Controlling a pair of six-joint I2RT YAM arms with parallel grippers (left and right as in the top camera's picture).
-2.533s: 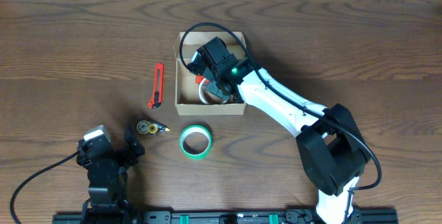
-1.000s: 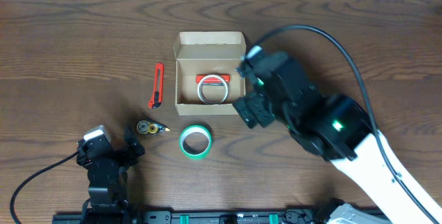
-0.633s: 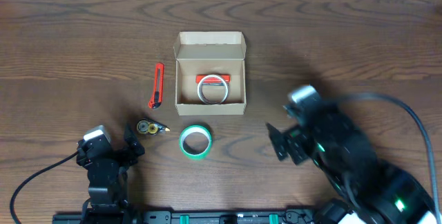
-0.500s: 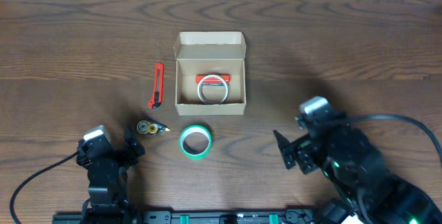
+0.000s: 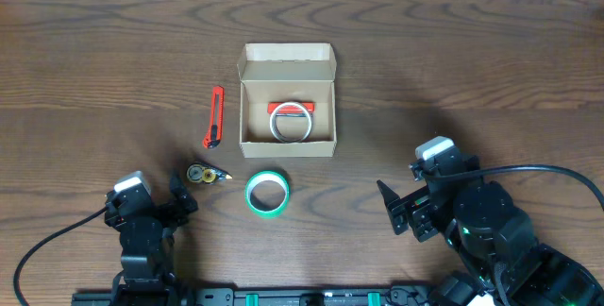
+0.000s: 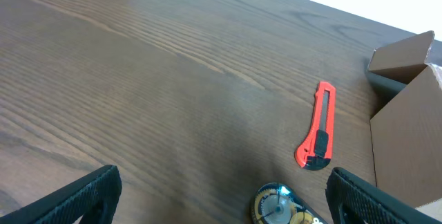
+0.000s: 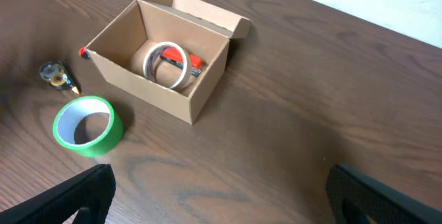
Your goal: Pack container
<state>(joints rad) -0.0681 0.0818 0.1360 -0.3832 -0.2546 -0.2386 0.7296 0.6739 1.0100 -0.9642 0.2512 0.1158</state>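
Note:
The container (image 5: 287,56) is a small tan cardboard box standing open at mid-table, its lid flap folded back. Inside lie a white tape roll (image 5: 290,123) and a red item (image 5: 292,107). The right wrist view shows the same box (image 7: 209,79) with the roll (image 7: 164,63) in it. My right gripper (image 5: 401,207) is at the front right, well away from the box, open and empty (image 7: 224,196). My left gripper (image 5: 184,195) rests open at the front left (image 6: 221,196), just short of a small correction-tape dispenser (image 6: 280,209).
A green tape roll (image 5: 267,194) lies in front of the box. A red utility knife (image 5: 215,116) lies to the box's left. The dispenser (image 5: 205,174) lies between the knife and my left gripper. The left wrist view shows the knife (image 6: 318,135) and a box corner (image 6: 407,134).
My right arm has pulled back from over the box to the table's front right, leaving the white roll and red item inside. The left arm has not moved.

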